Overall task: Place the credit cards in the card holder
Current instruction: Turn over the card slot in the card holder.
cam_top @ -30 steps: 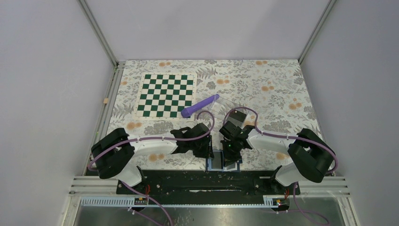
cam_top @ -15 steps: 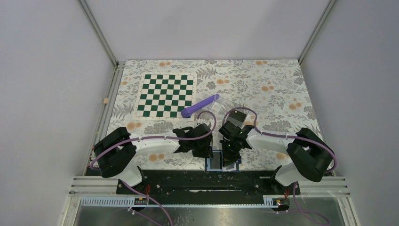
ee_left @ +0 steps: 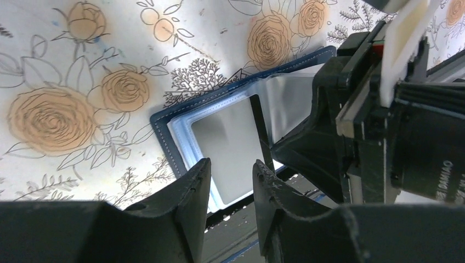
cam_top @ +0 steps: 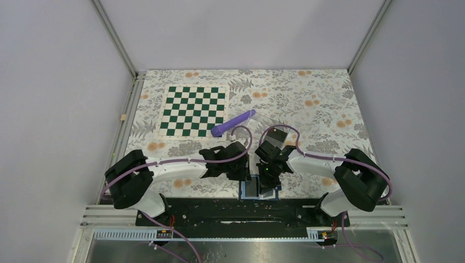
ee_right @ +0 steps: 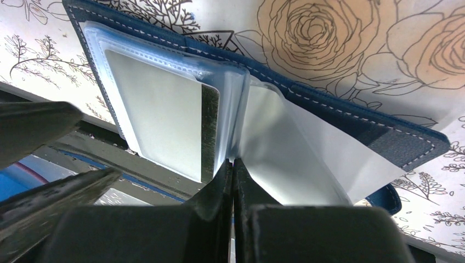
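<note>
The navy-blue card holder [cam_top: 257,189] lies open at the table's near edge, between my two grippers. In the right wrist view its navy cover [ee_right: 340,109] is spread flat, and a pale card with a dark stripe [ee_right: 159,104] sits in the left pocket. My right gripper [ee_right: 233,164] is shut on the edge of a pale blue-grey inner pocket leaf [ee_right: 285,142] at the fold. My left gripper [ee_left: 230,167] is open and empty, low over the holder's left pocket [ee_left: 230,131]. In the top view the left gripper [cam_top: 244,172] and right gripper [cam_top: 267,178] are close together.
A green-and-white chessboard mat [cam_top: 192,111] lies at the back left. A purple tube [cam_top: 233,123] and a clear plastic tray [cam_top: 264,121] lie behind the grippers. The black base rail [cam_top: 236,211] runs just beyond the holder's near side.
My left gripper has moved only slightly. The right gripper and the holder have stayed put.
</note>
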Motion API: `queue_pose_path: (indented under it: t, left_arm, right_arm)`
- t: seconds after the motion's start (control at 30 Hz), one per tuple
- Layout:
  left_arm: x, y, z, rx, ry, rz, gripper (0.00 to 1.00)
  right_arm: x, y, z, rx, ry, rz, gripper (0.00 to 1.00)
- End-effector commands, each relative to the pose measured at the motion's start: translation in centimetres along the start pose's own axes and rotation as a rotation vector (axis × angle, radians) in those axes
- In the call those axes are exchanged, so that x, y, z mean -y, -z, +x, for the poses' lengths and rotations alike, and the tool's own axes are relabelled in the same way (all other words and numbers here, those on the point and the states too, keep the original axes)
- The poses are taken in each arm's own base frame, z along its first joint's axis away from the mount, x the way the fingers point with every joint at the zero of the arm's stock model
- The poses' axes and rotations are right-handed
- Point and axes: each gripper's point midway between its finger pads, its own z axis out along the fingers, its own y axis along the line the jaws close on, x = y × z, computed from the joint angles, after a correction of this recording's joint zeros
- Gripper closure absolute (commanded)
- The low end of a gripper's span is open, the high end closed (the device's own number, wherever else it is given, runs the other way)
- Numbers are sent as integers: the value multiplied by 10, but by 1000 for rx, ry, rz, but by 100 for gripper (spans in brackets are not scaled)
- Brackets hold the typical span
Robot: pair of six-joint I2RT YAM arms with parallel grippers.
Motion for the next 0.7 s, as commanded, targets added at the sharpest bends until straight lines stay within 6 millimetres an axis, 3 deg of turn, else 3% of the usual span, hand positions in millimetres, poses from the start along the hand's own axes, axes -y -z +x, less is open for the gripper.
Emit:
queue_pose_path:
  t: [0.0, 0.4, 0.67]
  left_arm:
    - [11, -12, 5, -28, -1, 56, 65]
    - [-4, -27, 16, -80, -2, -14, 63]
    - [24, -20, 7, -55, -6, 119, 70]
  right_arm:
    - [0, -3, -3, 7, 15, 14, 100]
    - [0, -4, -3, 4, 16, 13, 100]
    - [0, -4, -3, 3, 17, 12, 100]
